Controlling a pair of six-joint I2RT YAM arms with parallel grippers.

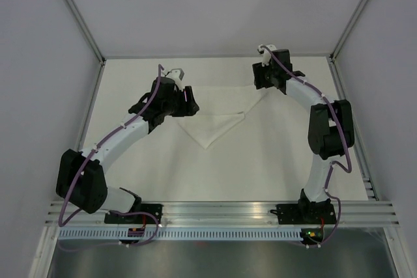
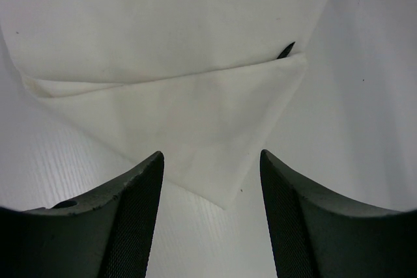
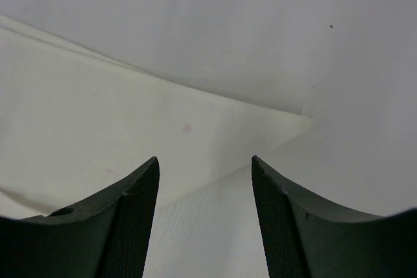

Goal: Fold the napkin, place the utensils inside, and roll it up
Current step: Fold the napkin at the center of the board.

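Observation:
The white napkin (image 1: pixel 218 112) lies on the table folded into a triangle, its point toward the arms. My left gripper (image 1: pixel 185 100) hovers open over its left end, nothing between the fingers. In the left wrist view the napkin (image 2: pixel 195 109) shows a folded flap, and the gripper (image 2: pixel 212 157) frames its near corner. A dark utensil tip (image 2: pixel 286 50) pokes out from under the flap's edge; the rest of the utensils is hidden. My right gripper (image 1: pixel 268 83) stands open at the napkin's right corner. In the right wrist view, the gripper (image 3: pixel 204 161) is empty above that corner of the napkin (image 3: pixel 98 128).
The white table (image 1: pixel 260 167) is boxed in by grey walls with metal posts (image 1: pixel 78 14) at the back corners. A slotted metal rail (image 1: pixel 221 211) carrying both arm bases runs along the near edge.

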